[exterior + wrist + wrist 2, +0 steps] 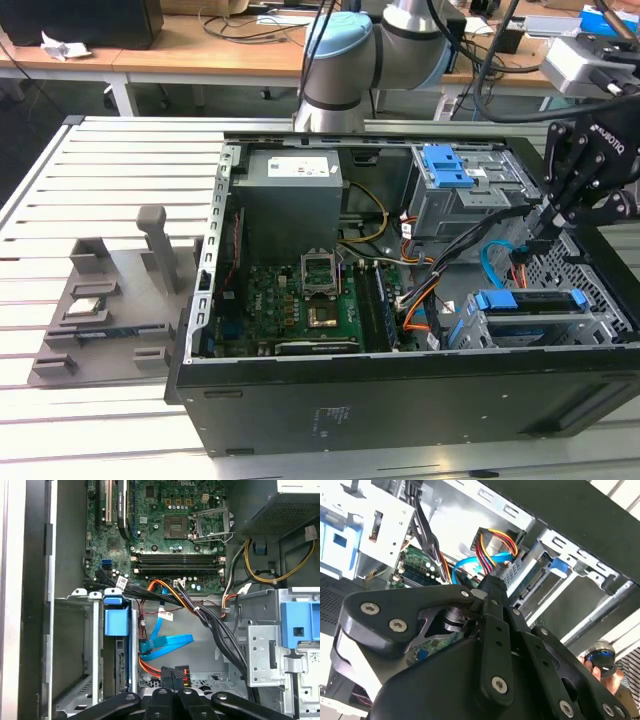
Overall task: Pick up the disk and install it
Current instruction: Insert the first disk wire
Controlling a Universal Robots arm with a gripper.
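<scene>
Inside the case: your gripper (540,222) hangs over the cables (165,645).
Jaws: closed together, holding nothing.
Disk (528,301): seated in its bay.

Case (400,405) is matt black painted metal outside, bare dull grey sheet metal inside, with perforated panels; drive cages (265,655) are the same raw silver metal with bright blue smooth plastic latches (116,616). Gripper (492,630) is black, semi-matt, with shiny metal screws; board (300,305) is green, cables (165,645) glossy blue, orange and black plastic. Tabletop (110,170) is ribbed pale metal, holding a matt grey plastic fixture (110,290).
</scene>
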